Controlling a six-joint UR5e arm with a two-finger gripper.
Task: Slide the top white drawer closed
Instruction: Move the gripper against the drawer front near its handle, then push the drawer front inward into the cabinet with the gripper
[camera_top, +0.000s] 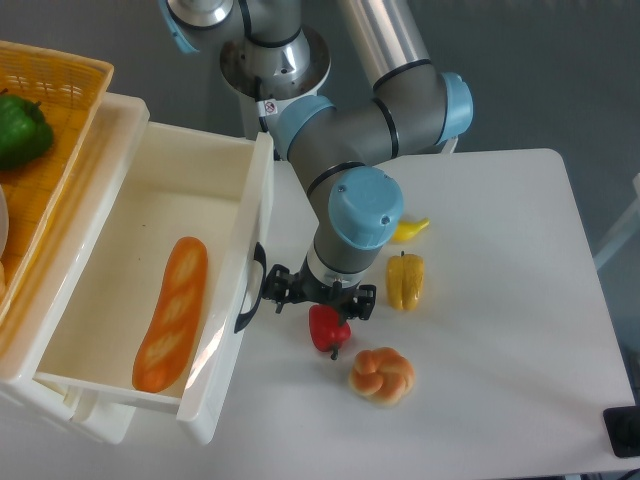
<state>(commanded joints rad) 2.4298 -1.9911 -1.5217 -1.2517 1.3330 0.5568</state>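
The top white drawer (256, 195) stands pulled out at the left, seen from above, with a long baguette (172, 312) lying inside it. Its black curved handle (250, 290) is on the front face, which points right. My gripper (318, 303) points down just to the right of the handle, its left side close to or touching the handle; I cannot tell which. The fingertips show on both sides of the gripper, spread wide apart. A red pepper (328, 330) lies right under the gripper.
A woven yellow basket (60, 90) holding a green pepper (20, 130) sits on the cabinet at the far left. A yellow pepper (404, 280), a banana (412, 230) and a bread roll (381, 375) lie on the white table (500, 300). A black object (622, 432) is at the lower right edge.
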